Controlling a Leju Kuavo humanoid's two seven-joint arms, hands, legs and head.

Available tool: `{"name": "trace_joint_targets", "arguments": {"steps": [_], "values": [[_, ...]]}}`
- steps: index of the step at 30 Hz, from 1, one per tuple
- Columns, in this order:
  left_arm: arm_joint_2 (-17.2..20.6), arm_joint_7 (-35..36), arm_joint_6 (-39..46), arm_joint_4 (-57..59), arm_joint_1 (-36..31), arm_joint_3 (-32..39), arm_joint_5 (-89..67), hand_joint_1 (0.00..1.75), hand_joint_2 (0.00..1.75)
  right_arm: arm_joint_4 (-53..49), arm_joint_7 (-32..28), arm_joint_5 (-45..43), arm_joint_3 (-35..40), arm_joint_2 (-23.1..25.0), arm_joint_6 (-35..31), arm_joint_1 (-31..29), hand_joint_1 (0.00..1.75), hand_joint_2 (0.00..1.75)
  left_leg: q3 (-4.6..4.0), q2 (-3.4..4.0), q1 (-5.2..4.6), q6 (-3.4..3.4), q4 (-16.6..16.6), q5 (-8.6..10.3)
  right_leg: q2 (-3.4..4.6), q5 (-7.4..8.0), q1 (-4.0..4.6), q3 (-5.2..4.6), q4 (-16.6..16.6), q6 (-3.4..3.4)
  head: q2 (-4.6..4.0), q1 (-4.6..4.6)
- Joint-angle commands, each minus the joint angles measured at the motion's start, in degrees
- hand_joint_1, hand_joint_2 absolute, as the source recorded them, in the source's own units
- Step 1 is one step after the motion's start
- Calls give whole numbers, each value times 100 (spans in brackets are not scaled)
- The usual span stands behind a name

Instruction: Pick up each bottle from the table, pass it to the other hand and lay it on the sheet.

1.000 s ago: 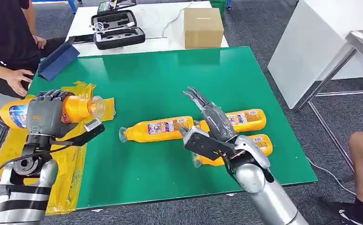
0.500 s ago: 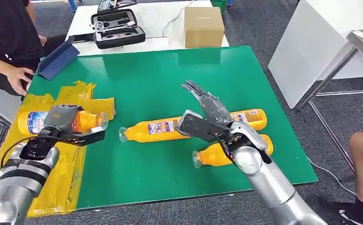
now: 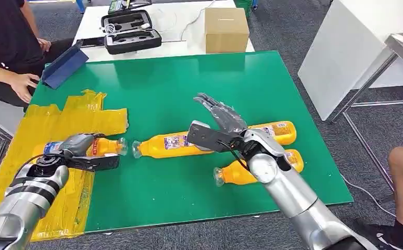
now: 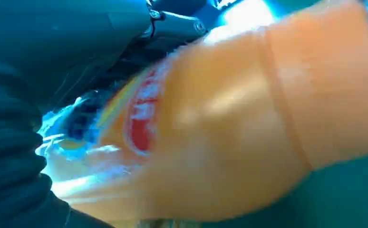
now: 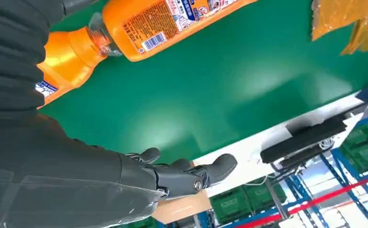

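Left hand (image 3: 77, 148) gripped a bottle (image 3: 98, 147) low over the yellow sheet (image 3: 74, 117), near its edge by the green counter (image 3: 168, 88). Right hand (image 3: 217, 127) hovered open above three more bottles (image 3: 173, 144). Risk: released there, the round bottle might roll off the sheet onto the counter

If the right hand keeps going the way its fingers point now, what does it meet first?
Probably nothing close: the right hand hovers open above the bottles, fingers aimed up and away across bare green table. Its height is unclear, and the case lies roughly in that line.
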Motion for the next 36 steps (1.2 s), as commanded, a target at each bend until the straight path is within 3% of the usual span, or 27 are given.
{"name": "trace_joint_targets", "arguments": {"steps": [1,2,3,5,6,8,9,12,18,19,20,23,26,31,36], "values": [[-103,-22,-131,666,-366,-104,14,0,175,660,36,20,332,49,55,-441,0,175,16,6,1,-4,3,-6,-1,-4,3,14,3,-6,0,0],[-103,-22,-131,666,-366,-104,14,0,175,660,36,20,332,49,55,-441,0,175,11,3,2,-3,2,-4,-2,-2,4,11,0,-5,0,0],[-110,-237,-275,680,-386,-55,173,0,0,802,97,69,384,77,100,-532,0,175,17,5,3,-5,4,-7,-2,-5,5,17,3,-8,0,0],[-103,-510,-468,634,-435,-57,383,0,0,1301,206,157,515,219,195,-854,0,175,16,7,4,-5,7,-7,-1,-4,6,14,5,-9,0,0],[-114,-624,-575,624,-493,-43,513,0,0,1648,271,191,564,332,229,-1054,0,0,8,12,1,-4,6,-4,6,0,2,4,6,-6,0,0],[-159,-764,-719,564,-611,-126,703,0,0,2397,291,264,605,589,222,-1457,0,0,6,15,1,-4,8,-3,9,1,2,2,10,-6,0,2],[-189,-795,-780,527,-675,-177,802,0,0,2788,330,390,682,694,208,-1666,0,175,12,17,3,-6,8,-4,10,1,4,7,9,-9,0,-2],[-280,-912,-935,339,-830,-279,1172,0,0,3638,339,622,744,923,203,-2049,0,175,-3,10,4,-8,14,4,4,4,5,-6,17,-7,0,0],[-317,-1101,-1059,-308,-860,-440,1990,0,0,4739,291,900,733,1119,158,-2269,0,175,6,-3,8,-5,17,8,-11,1,10,9,18,-3,0,2],[-691,-1272,-291,-1582,-362,394,3035,0,0,5172,479,1196,785,1071,-29,-2279,0,175,2,-7,5,-3,8,15,-11,5,6,4,12,2,0,-4],[-665,-844,-590,-2344,-107,282,3096,0,0,5390,304,1257,737,1077,-166,-2289,0,175,1,-16,5,-1,5,17,-19,6,5,7,6,4,0,2],[-610,-603,-749,-2799,66,190,3173,0,0,5495,213,1308,694,1086,-237,-2296,0,175,9,-18,8,-2,17,5,-24,-4,10,19,10,1,0,2],[-855,-866,-497,-3389,403,712,4183,0,0,5506,243,1409,620,1118,-245,-2299,0,175,-1,-21,-4,0,4,13,-17,5,-3,8,7,5,0,4],[-964,-797,59,-4468,848,744,4251,0,0,5563,167,1605,603,1263,-175,-2263,0,175,3,1,0,-6,12,3,-8,0,4,6,11,1,0,2],[-1000,-790,58,-4510,872,742,4328,0,0,5600,168,1641,613,1292,-160,-2252,0,175,-2,-2,-1,-3,10,9,-10,3,3,-3,12,5,0,0]]}}
